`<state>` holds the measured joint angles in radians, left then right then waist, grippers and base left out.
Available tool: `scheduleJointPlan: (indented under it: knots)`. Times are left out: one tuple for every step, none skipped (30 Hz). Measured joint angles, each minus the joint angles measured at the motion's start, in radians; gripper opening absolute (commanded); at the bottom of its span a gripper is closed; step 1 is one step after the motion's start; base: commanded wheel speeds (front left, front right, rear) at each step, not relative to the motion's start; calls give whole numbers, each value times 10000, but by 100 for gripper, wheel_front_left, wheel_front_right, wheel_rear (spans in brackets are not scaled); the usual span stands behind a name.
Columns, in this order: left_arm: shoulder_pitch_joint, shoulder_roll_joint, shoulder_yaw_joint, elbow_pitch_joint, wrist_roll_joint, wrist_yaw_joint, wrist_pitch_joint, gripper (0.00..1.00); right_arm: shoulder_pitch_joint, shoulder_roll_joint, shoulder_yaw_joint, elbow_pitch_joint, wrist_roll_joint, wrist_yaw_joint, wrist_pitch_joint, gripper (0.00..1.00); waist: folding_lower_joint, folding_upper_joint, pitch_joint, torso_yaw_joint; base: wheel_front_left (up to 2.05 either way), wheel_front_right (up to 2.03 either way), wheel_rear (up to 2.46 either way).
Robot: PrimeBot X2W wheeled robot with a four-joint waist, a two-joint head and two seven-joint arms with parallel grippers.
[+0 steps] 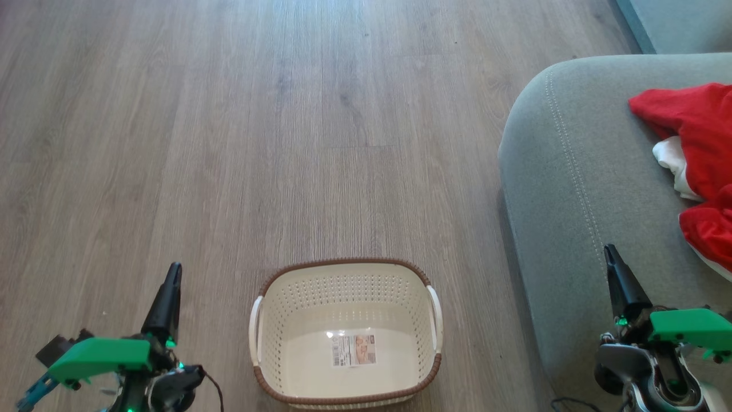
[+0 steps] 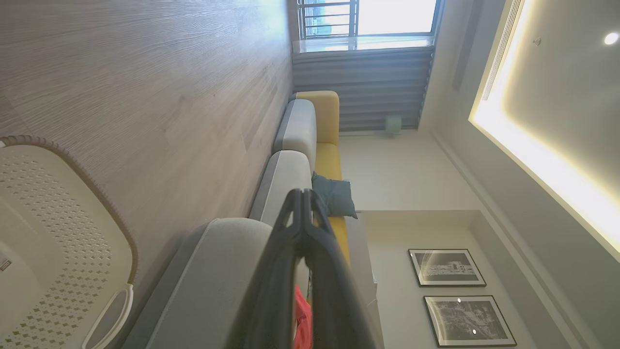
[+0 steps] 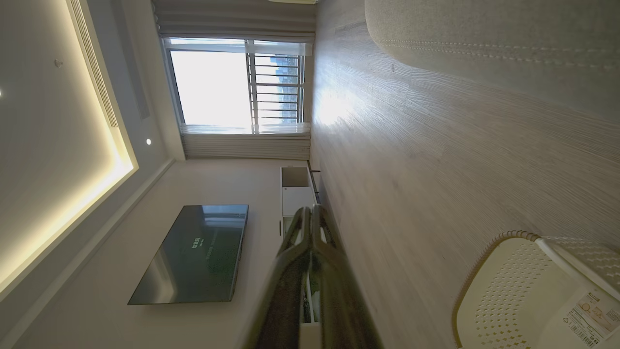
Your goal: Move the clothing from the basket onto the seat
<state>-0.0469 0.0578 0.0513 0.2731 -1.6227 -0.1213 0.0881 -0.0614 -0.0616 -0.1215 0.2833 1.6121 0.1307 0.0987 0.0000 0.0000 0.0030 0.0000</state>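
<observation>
Head view: the left gripper (image 1: 174,272) and right gripper (image 1: 611,254) are both clenched, grasping nothing. The laundry basket (image 1: 343,264) sits between them, floor bare. The red clothing (image 1: 700,126) lies on the seat cushion (image 1: 563,171), beyond the right fingers. Left wrist view: laundry basket left of the fingers. Right wrist view: laundry basket lower right.

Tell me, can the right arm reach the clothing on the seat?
Probably yes. The clothing lies on the seat just ahead of the right arm, bare cushion between them, nothing in the way. Its jaws are shut and would need opening.
</observation>
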Motion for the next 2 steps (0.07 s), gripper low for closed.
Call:
scheduleJointPlan:
  knots:
    - [0, 0, 25, 0, 0, 0, 0, 0, 0, 6, 0, 0, 2, 0, 0, 0, 0, 0, 0, 0, 0, 0, 0]
    - [0, 0, 42, 0, 0, 0, 0, 0, 0, 8, 0, 0, 2, 0, 0, 0, 0, 0, 0, 0, 0, 0, 0]
